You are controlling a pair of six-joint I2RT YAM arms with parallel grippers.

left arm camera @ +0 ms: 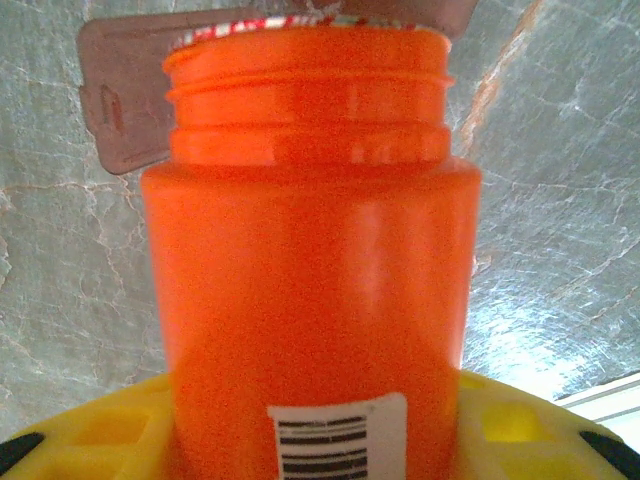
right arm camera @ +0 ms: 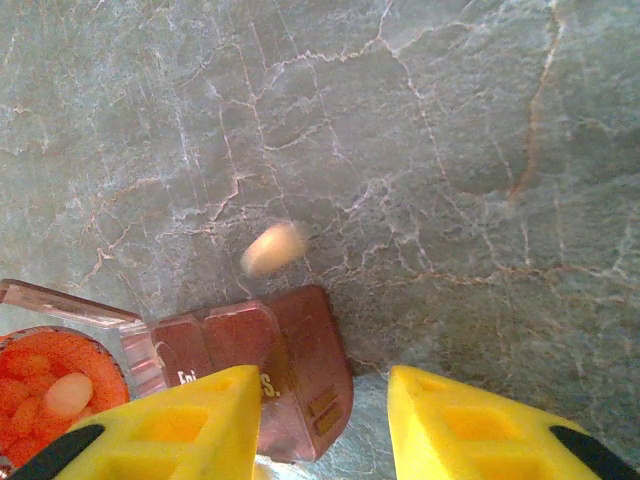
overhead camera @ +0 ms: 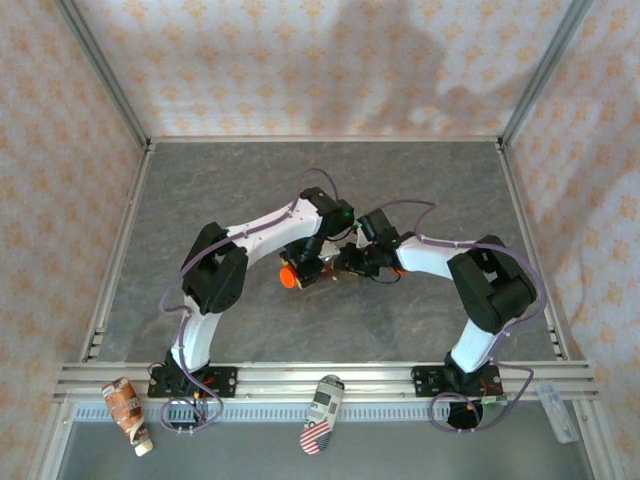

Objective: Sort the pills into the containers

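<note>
My left gripper point(left arm camera: 315, 440) is shut on the orange bottle point(left arm camera: 310, 250), which lies tilted with its open mouth toward the red-brown containers point(left arm camera: 120, 100). In the top view the bottle point(overhead camera: 290, 275) sits mid-table between both arms. Pale pills point(right arm camera: 68, 393) show inside the bottle mouth at the lower left of the right wrist view. One pill point(right arm camera: 272, 248) appears blurred just past the far edge of the containers point(right arm camera: 290, 370). My right gripper point(right arm camera: 325, 420) hangs over the containers' right end, its yellow fingers apart and gripping nothing.
One compartment's clear lid flap point(right arm camera: 60, 300) stands open beside the bottle mouth. Grey stone-patterned tabletop point(right arm camera: 450, 150) stretches to the right and beyond. A brown-white tube point(overhead camera: 127, 412) and a flag-patterned object point(overhead camera: 322, 410) lie on the near rail. Patterned walls enclose the table.
</note>
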